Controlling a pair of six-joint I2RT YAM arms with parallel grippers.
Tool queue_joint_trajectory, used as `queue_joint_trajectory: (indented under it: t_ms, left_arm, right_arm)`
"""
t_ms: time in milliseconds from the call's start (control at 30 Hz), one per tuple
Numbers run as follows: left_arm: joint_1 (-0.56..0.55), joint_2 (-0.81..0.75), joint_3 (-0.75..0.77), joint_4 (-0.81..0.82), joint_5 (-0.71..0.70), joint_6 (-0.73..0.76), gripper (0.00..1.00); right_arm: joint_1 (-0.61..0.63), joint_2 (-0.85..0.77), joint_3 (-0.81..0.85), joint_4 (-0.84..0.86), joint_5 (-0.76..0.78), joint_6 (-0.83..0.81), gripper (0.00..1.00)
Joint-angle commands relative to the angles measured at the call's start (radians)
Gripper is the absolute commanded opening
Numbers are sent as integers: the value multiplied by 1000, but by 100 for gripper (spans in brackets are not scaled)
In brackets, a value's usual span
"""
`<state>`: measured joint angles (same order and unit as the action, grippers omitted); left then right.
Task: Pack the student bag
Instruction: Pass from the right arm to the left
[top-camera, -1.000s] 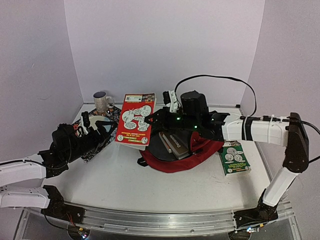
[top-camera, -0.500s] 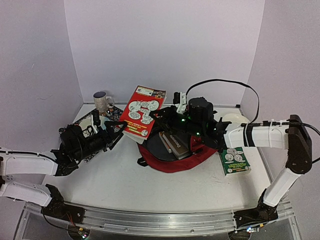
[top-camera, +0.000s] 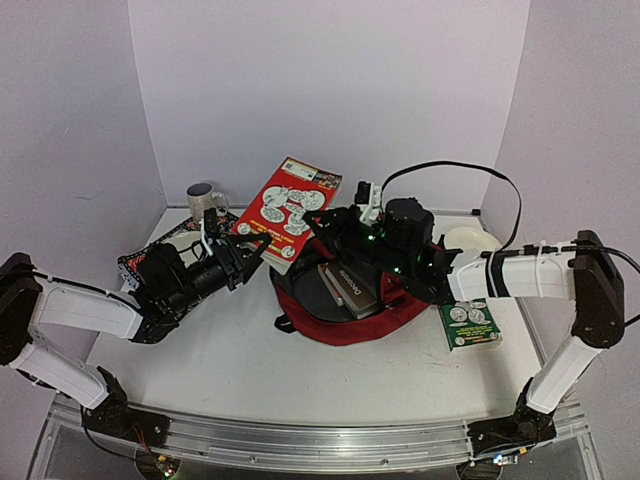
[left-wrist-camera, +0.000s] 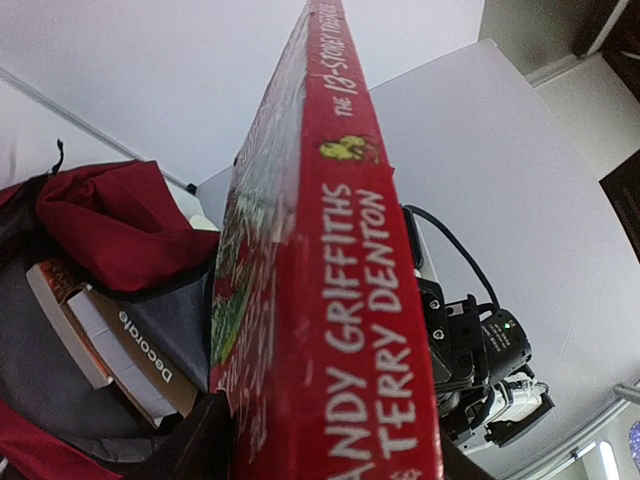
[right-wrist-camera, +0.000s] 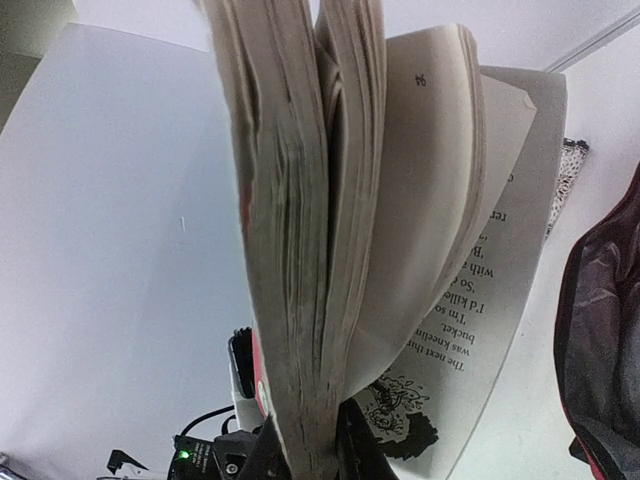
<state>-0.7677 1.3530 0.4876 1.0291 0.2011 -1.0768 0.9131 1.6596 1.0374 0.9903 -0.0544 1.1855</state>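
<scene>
Your left arm has swung in from the left edge of the bench (top-camera: 230, 365), and the red book (top-camera: 292, 208) has risen and tipped its top to the right since a second ago. At the far left corner you have a mug (top-camera: 203, 203), with a patterned flat item (top-camera: 182, 233) just in front of it, partly under that arm. Next, the left gripper (top-camera: 260, 248) sits at the book's lower left edge. Your wrist view shows its fingers (left-wrist-camera: 207, 448) flanking the spine, but you cannot tell whether they are pressing. The book hangs tilted in the air above the bag's far left side. At its right edge, the right gripper (top-camera: 328, 224) is clamped on the pages. Below, the student bag (top-camera: 350, 330) lies flat at mid-bench, slightly right of centre. Its long axis runs left to right and its mouth gapes upward, with a Decorate book (top-camera: 352, 288) inside. Just beside its right end lies a green book (top-camera: 468, 322).
</scene>
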Motion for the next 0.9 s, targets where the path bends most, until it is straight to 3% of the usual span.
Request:
queue_joint_trajectory:
  t_ms: [0,133,367,567,733,867]
  left_arm:
    - [-5,23,61,132,32,9,49]
    - [-5,17,66,146,16,21,45]
    - [-5,14,68,156,1,24,49]
    - [-4,7,73,177,12,12,39]
    - [3,24,74,181,6,-24,19]
    - [42,41,57,181,17,-75,0]
  right_arm:
    - [3,-7,11,169,-2,28,0]
    - [2,2,-3,171,4,30,0]
    - [0,-5,-27,172,10,32,0]
    - [-9,0,-49,172,12,39,0]
    - [-14,12,-50,172,1,24,3]
    - [-31,1,-66,145,-6,-29,20]
